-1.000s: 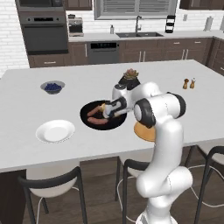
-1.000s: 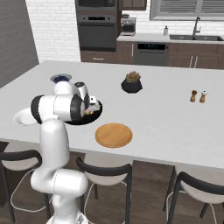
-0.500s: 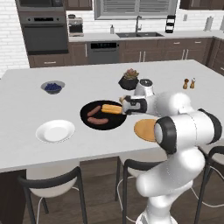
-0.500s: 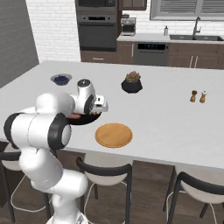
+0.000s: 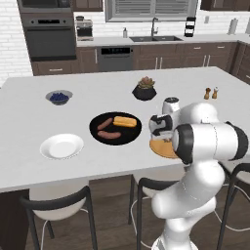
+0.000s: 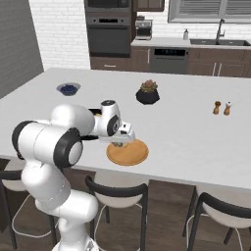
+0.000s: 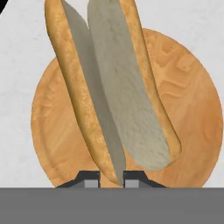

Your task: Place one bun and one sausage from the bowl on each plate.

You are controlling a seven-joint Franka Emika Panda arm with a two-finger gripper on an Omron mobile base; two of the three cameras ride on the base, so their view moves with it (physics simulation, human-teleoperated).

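Hand view: a split bun [image 7: 111, 87] is shown clamped at its near end between the two dark fingertips of the gripper [image 7: 111, 178], its long axis running away from the claw and its open cut face turned toward the camera. The tan wooden plate [image 7: 192, 109] is seen directly behind the bun, so the bun is held above that plate and roughly centred over it; a lowering and release are judged to be what the next move calls for. In the left base view the gripper [image 5: 161, 128] is placed over the far edge of the wooden plate [image 5: 163, 150], while the black bowl [image 5: 115, 128], containing one bun [image 5: 125, 121] and two sausages [image 5: 108, 130], lies to its left, with the white plate [image 5: 62, 146] beyond that, bare. The gap between bun and plate cannot be judged, and the fingertips are largely cut off.
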